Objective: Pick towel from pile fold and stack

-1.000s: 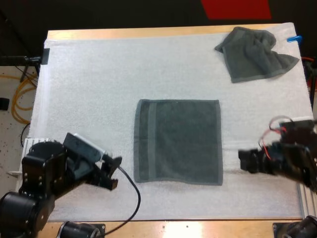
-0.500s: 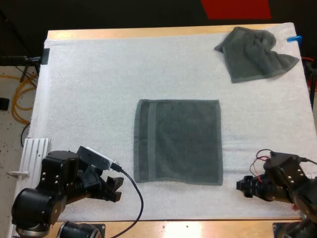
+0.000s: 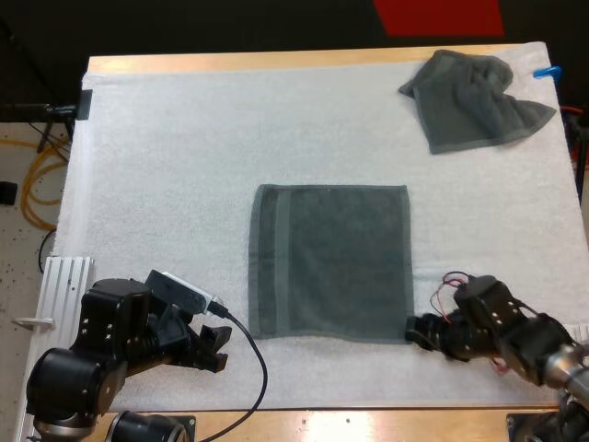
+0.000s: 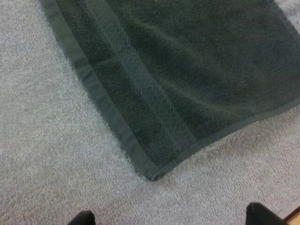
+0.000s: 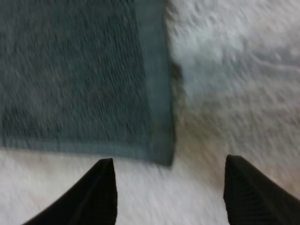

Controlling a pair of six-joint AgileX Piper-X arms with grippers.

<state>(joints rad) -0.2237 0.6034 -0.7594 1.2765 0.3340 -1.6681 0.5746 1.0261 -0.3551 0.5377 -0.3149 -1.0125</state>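
Now the flat towel (image 3: 331, 262) lies at the centre of the white mat (image 3: 184, 166); my right tool (image 3: 419, 333), fingers apart, sits just off its near right corner, nearer than my left tool (image 3: 218, 348), also apart, off the near left corner.

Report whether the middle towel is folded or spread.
Spread flat: the middle towel lies as one smooth rectangle, hems along its edges, no fold visible.

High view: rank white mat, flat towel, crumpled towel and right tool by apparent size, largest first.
1. white mat
2. flat towel
3. crumpled towel
4. right tool, smallest by look, though it sits nearer the camera.
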